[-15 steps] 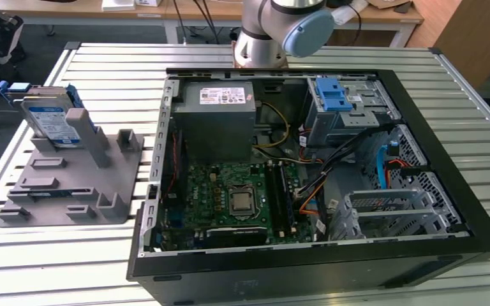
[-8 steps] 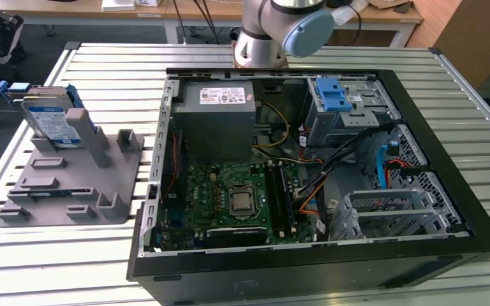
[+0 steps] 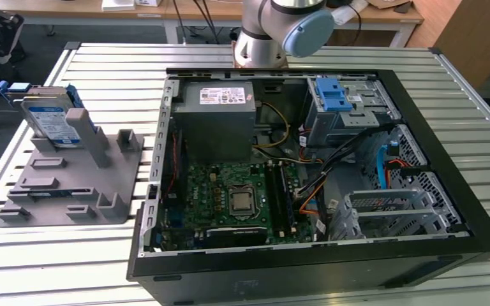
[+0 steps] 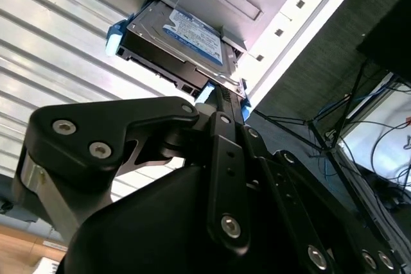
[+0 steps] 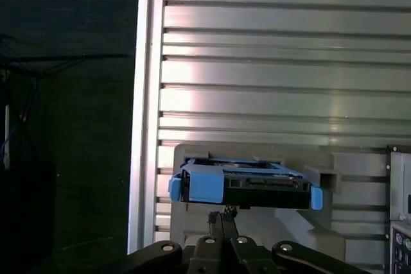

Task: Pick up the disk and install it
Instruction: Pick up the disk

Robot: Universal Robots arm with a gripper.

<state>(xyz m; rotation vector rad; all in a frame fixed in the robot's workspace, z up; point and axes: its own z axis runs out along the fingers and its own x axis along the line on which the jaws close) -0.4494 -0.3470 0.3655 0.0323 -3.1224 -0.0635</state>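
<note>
Second wrist view has the gripper [image 4: 223, 94] nearest, its jaws drawn together with nothing between them. Their tips sit right at the near edge of the disk [image 4: 183, 30]; I cannot tell whether they touch it. In the exterior view the disk stands on edge in a grey holder [image 3: 66, 185], close to the slatted tabletop [image 3: 117, 83] edge on the exterior view's left, toward its far corner. To the right of the holder lies the open computer case [image 3: 313, 172].
</note>
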